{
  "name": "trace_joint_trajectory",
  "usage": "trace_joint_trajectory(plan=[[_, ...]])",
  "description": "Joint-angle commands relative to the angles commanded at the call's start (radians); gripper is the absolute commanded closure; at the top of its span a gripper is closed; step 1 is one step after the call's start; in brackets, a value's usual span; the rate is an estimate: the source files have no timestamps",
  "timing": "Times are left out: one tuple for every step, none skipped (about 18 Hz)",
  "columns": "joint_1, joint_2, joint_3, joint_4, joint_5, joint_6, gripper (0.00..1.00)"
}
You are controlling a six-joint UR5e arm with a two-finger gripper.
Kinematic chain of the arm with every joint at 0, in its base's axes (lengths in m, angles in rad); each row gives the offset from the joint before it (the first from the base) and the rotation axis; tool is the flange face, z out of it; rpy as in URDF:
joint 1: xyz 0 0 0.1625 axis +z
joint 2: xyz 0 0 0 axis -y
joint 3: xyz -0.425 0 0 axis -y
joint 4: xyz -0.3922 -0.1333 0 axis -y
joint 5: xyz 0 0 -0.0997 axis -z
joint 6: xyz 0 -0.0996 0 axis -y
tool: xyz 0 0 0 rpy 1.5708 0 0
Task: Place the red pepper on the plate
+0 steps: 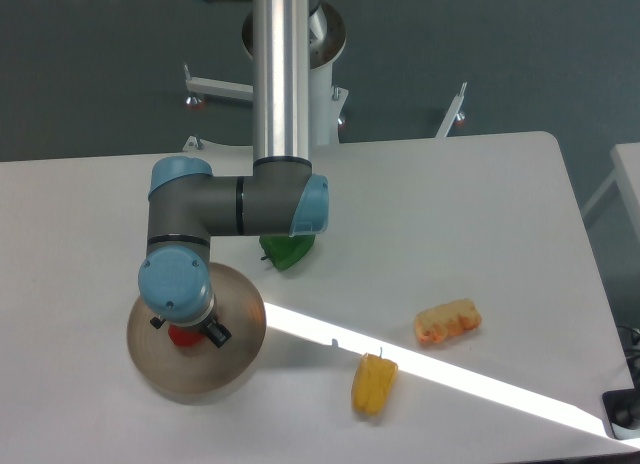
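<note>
The arm reaches in from the far side of the white table [480, 204] and bends down over the plate [235, 359], which sits near the left front of the tabletop. Its wrist hides the gripper [185, 334] almost entirely from above, so whether the fingers are clenched or released cannot be told. A small patch of the red pepper [182, 336] shows just under the wrist, over the middle of the plate; whether it rests on the plate or hangs above it is not clear. The green pepper [288, 252] lies just beyond the plate's far right edge, partly covered by the arm's elbow. Well to the right, the yellow pepper [373, 384] lies near the front, and an orange lumpy piece [448, 322] sits farther right.
</note>
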Motion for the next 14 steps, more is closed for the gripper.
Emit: trace_joint_trajectory(plan=[[0.0,0.002,0.0,0.0,0.0,0.002,0.27],[0.0,0.002,0.0,-0.002,-0.002,0.002,0.27],[0.0,0.002,0.0,0.0,0.0,0.002,0.24],[0.0,0.002,0.0,0.0,0.0,0.002,0.23],[0.0,0.002,0.0,-0.002,-0.002,0.002,0.2],[0.0,0.002,0.0,-0.002,-0.002,0.002,0.17],[0.0,0.002,-0.002,-0.002,-0.003,0.002,0.14],[0.0,0.003,-0.002,-0.002,-0.003,0.002,0.11],[0.0,0.003,0.0,-0.002,-0.003,0.002,0.09],[0.0,0.005,0.0,-0.002,-0.003,0.002,0.09],[0.0,0.005,0.0,-0.002,-0.005,0.003,0.08],[0.0,0.006,0.002,-0.003,-0.009,0.005,0.06],[0.0,0.006,0.002,-0.003,-0.009,0.008,0.04],[0.0,0.008,0.003,-0.003,-0.009,0.009,0.03]])
